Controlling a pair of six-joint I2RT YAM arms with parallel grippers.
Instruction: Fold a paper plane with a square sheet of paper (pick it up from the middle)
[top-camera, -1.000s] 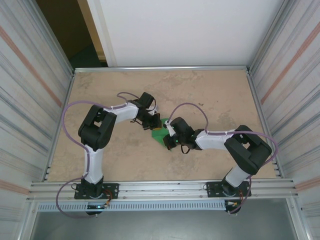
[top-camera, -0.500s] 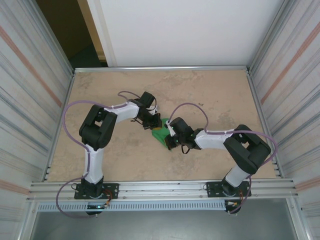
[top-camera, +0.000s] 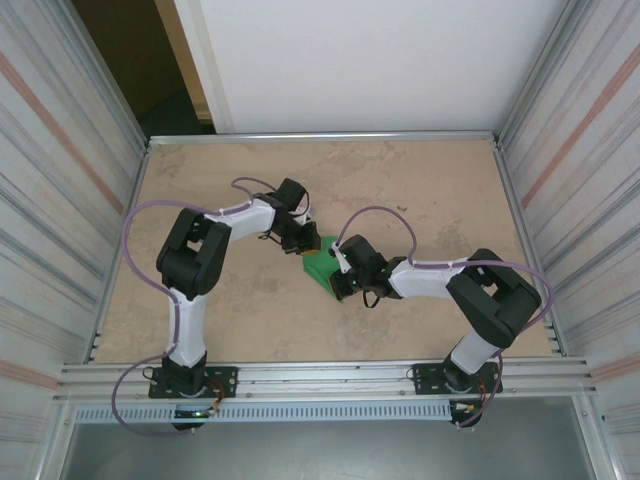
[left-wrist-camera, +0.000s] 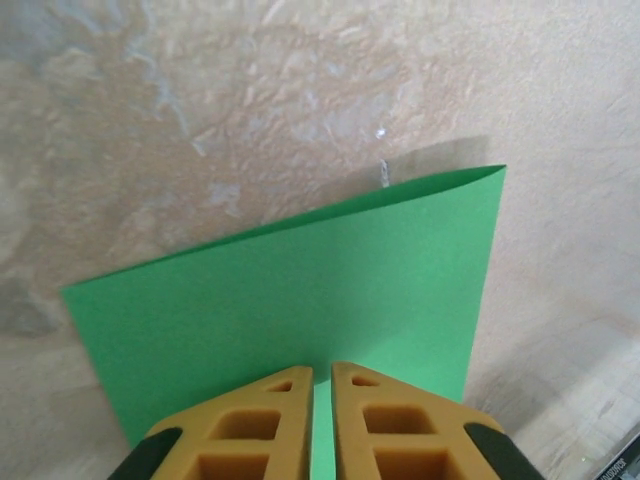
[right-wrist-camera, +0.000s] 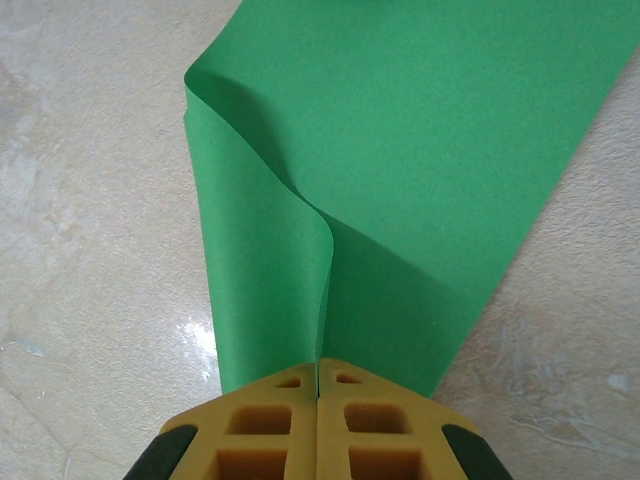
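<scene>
Lying near the middle of the mottled beige stone-look tabletop (top-camera: 420, 190) is one square sheet of thin bright green paper (top-camera: 318, 266), plain and unmarked. From above it shows as a small green wedge between the two arms' tips.

In the right wrist view the sheet (right-wrist-camera: 430, 140) is doubled over on itself. One layer curls up in a soft bend and runs down beside the other to the near edge, while the rest lies flat on the tabletop (right-wrist-camera: 80, 200). In the left wrist view the sheet (left-wrist-camera: 300, 280) spreads out as a broad flat panel, and its far edge is lifted slightly and casts a shadow on the tabletop (left-wrist-camera: 200, 110).

There are two pairs of yellow fingers, one on each arm. The right fingers (right-wrist-camera: 346, 388) are pressed together with no gap, pinching the doubled edge of the sheet between them. The top view places them at the wedge's near right side (top-camera: 335, 283). The left fingers (left-wrist-camera: 284, 390) stand a narrow slit apart at the sheet's near edge, with green showing through the slit. Whether they press on the paper I cannot tell. From above they sit at the wedge's far left corner (top-camera: 304, 247).
</scene>
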